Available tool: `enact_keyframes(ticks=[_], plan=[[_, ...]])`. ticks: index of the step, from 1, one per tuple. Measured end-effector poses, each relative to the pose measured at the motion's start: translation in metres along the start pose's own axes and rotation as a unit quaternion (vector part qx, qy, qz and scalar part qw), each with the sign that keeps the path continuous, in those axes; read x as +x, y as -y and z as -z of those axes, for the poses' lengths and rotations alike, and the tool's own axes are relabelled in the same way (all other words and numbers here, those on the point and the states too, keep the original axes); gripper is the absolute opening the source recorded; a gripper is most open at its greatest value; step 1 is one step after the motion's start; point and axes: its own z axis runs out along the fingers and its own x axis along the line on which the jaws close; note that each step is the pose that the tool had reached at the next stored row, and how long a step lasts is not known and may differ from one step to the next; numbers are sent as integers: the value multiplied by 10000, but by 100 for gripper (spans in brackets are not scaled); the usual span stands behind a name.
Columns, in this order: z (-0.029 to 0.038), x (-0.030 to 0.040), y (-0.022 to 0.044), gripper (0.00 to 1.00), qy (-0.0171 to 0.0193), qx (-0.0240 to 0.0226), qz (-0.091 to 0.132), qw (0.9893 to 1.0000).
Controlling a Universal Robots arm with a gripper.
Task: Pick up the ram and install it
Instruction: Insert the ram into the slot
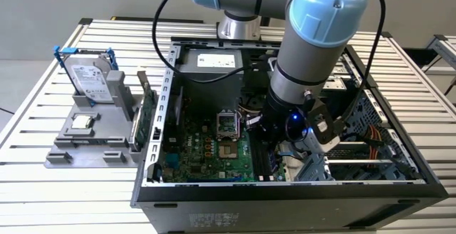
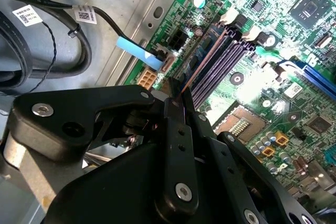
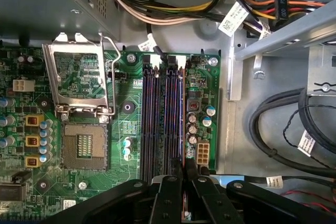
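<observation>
The ram (image 2: 202, 60) shows edge-on as a thin strip running out from between my fingers. It lies along the memory slots (image 3: 163, 119) of the motherboard (image 3: 131, 124), over the slot nearest the row of capacitors. The ram (image 3: 183, 124) appears as a fine line in the first wrist view. I cannot tell whether it is seated in the slot. My gripper (image 3: 184, 176) is shut on the ram's near end, and the black fingers (image 2: 176, 145) are pressed together around it. In the exterior view the gripper (image 1: 267, 138) reaches down inside the open computer case (image 1: 285, 191).
The open processor socket (image 3: 84, 148) and its raised metal frame (image 3: 79, 82) sit beside the slots. Cable bundles (image 3: 283, 129) and a drive cage (image 1: 363, 154) crowd the other side. Outside the case, a grey fixture (image 1: 64, 154) holds a hard drive (image 1: 93, 82), a processor chip (image 1: 83, 121) and a green expansion card (image 1: 146, 119).
</observation>
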Motion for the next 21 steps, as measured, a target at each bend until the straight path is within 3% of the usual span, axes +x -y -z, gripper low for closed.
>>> enact_keyframes(ticks=[21], plan=[[-6,-6,3,0,-50,-3,-79,10000]])
